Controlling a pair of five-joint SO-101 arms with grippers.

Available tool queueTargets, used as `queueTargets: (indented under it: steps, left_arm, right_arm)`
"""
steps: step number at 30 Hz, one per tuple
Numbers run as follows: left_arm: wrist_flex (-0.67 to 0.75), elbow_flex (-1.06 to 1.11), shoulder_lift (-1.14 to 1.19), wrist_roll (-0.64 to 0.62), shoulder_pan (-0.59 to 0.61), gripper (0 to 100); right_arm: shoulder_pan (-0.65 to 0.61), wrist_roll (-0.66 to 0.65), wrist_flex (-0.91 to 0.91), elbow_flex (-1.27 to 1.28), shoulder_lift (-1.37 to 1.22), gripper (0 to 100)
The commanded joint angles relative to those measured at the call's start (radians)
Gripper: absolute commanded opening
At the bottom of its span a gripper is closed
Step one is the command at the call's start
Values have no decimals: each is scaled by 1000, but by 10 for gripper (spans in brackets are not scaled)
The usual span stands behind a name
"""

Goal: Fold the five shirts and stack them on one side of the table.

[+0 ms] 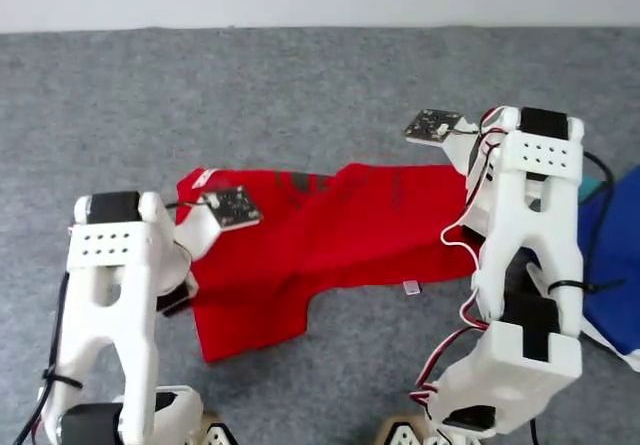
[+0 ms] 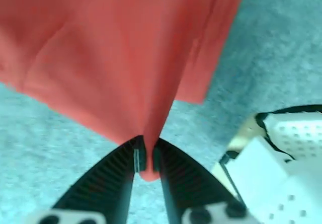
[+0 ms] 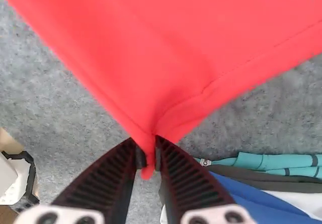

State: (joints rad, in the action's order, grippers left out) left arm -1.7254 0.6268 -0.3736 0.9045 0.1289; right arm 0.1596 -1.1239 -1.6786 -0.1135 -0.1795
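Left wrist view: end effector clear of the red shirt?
No, the left end effector is shut on a pinch of the red shirt.

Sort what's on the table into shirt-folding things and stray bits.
Job: red shirt, pinched by the left gripper and the right gripper; blue garment and teal garment piled at the side.
Lying about: small white scrap on the grey table cover, near the red shirt's edge.

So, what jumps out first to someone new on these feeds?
The red shirt, spread across the middle of the grey table, with the left gripper and the right gripper each shut on a pinch of it at opposite ends. Next, blue and teal clothes heaped beside the right arm.
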Motion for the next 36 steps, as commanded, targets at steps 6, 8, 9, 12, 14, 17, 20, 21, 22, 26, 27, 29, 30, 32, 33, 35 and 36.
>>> queueTargets:
  steps: [6,8,9,12,14,17,20,21,22,26,27,29,30,32,33,35,36]
  left_arm:
    - [-14,74,-38,6,-98,19]
    - [5,76,-38,5,-120,19]
    - [11,76,-38,5,-130,20]
    - [14,74,-37,3,-153,54]
    - [14,74,-38,-21,-155,88]
    - [12,70,-38,-63,-157,109]
    - [9,67,-38,-100,-152,112]
    - [8,67,-38,-109,-152,112]
    - [2,67,-38,-118,-152,112]
    - [-21,62,-40,-141,-152,112]
    - [-21,53,-40,-146,-149,112]
    - [-21,22,-40,-166,-132,112]
    - [-20,1,-40,-184,-124,112]
    - [-20,-50,-40,-212,-106,111]
    - [-20,-74,-40,-226,-98,110]
    - [8,-124,-38,-256,-84,108]
    - [34,-142,-38,-282,-78,108]
  right_arm:
    - [68,-44,21,-52,38,16]
    - [76,-44,21,-54,28,16]
    - [77,-44,21,-55,25,16]
    - [77,-44,27,-58,24,16]
    - [77,-44,42,-58,24,16]
    - [77,-44,47,-58,30,17]
    - [76,-44,38,-60,33,34]
    - [77,-44,35,-60,33,64]
    - [79,-44,19,-61,36,109]
    - [81,-43,-27,-71,82,289]
    - [81,-41,-28,-71,99,301]
    - [74,-41,-28,-71,131,299]
    - [73,-41,-31,-71,147,299]
    - [71,-41,-33,-71,174,299]
    - [71,-41,-33,-71,185,299]
    - [73,-40,-30,-71,197,299]
    - [73,-29,-24,-71,199,299]
